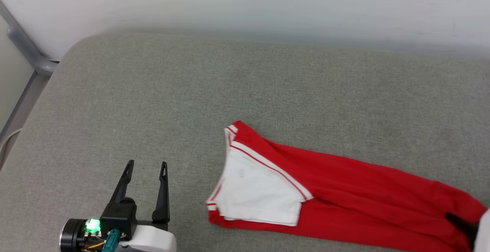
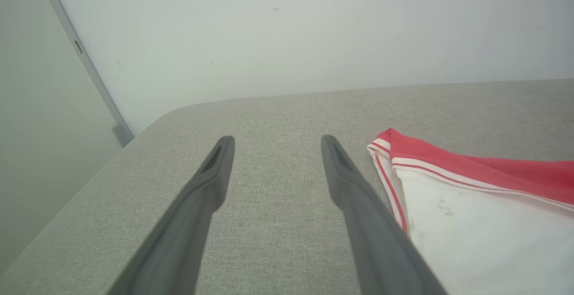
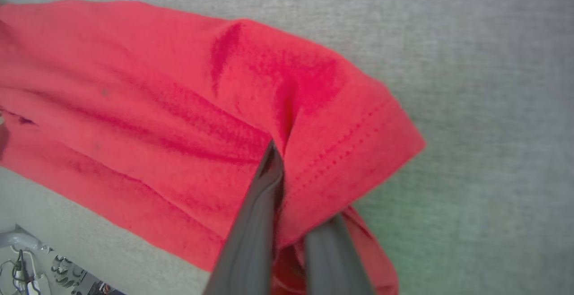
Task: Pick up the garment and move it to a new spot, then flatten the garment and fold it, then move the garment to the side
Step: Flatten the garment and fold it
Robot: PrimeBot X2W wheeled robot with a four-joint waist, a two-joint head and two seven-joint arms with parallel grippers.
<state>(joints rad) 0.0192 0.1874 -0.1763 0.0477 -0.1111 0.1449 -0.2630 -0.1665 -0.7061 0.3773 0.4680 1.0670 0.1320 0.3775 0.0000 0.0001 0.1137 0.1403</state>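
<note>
The garment (image 1: 344, 190) lies as a long, bunched strip on the grey cushion (image 1: 172, 91), right of centre. Its white sleeve (image 1: 256, 190) with striped trim is at the left end, and the red body runs off to the right. At that far end the right gripper (image 3: 289, 174) has its fingers pinched onto a fold of red cloth beside the stitched hem, with fabric draped over one finger. The left gripper (image 1: 147, 163) hovers over bare cushion just left of the sleeve, its fingers spread apart and holding nothing.

The pinch seems to take only a small fold near the hem, so a quick lift or drag could pull the cloth free. With one end held, the rest would likely trail and twist, deepening the creases and making flattening harder. The left gripper's inner finger sits to the left of the sleeve edge and well above it, and a sideways move would pass over the trim.
</note>
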